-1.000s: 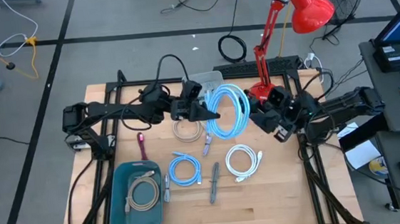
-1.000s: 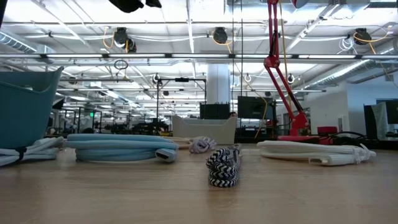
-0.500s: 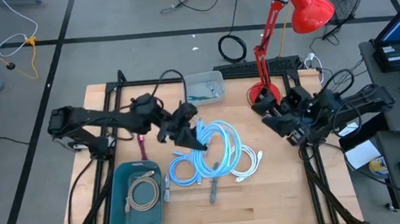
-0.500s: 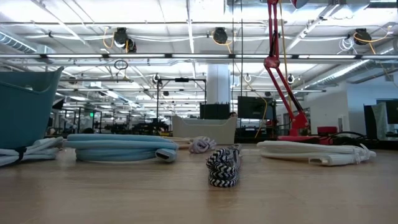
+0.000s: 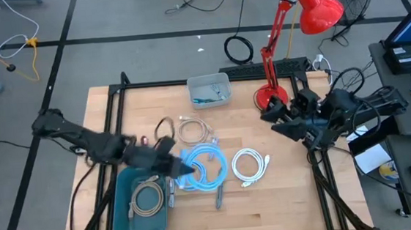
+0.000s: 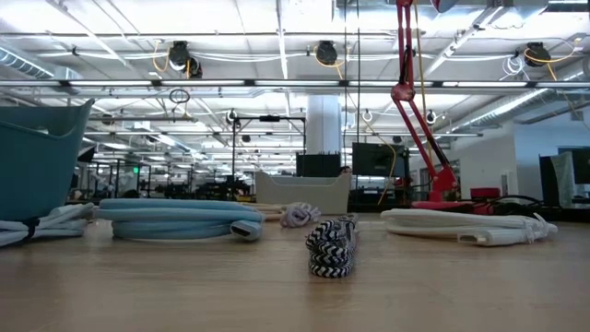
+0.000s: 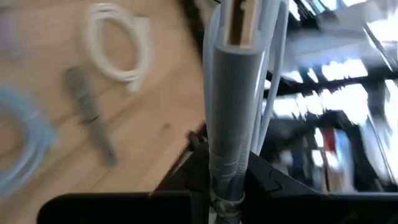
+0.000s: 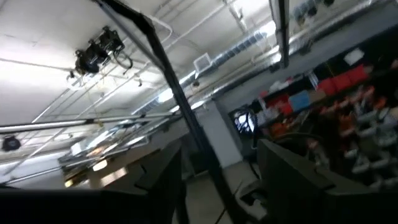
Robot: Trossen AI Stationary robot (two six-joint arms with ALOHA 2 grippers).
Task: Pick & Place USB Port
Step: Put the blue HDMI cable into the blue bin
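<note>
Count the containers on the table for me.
2. A teal bin sits at the front left corner with a beige coiled cable inside. A small grey tray sits at the back centre. None seems hidden.

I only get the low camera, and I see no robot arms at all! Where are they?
Observer: The left gripper is over the table, right beside the teal bin.
Operator: Is it holding something?
Observer: Yes, it is shut on a blue cable.
Operator: And the other arm?
Observer: The right gripper is near the base of the red lamp, open and empty.
</note>
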